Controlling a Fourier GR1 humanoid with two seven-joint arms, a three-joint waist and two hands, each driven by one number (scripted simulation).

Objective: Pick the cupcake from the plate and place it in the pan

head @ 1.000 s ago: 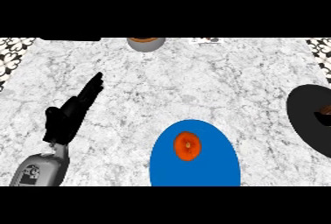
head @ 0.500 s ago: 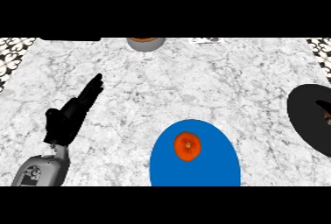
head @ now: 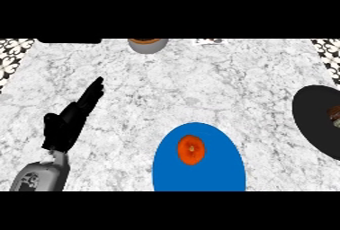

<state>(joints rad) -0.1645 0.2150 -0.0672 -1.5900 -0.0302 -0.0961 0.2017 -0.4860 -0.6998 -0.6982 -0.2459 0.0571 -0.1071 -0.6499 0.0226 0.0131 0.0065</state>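
An orange cupcake (head: 190, 149) sits in the middle of a blue plate (head: 219, 173) at the lower centre of the counter. The black pan (head: 313, 117) lies at the right edge, partly cut off, with something small and brownish (head: 334, 113) showing at its right side. My left hand (head: 66, 123) rests open at the left, fingers straight and pointing up and to the right, well apart from the plate. The right hand does not show.
A grey bowl with an orange-brown rim (head: 147, 44) stands at the counter's far edge, centre. A dark object (head: 69, 40) lies at the far left edge. Patterned tile borders the counter's far corners.
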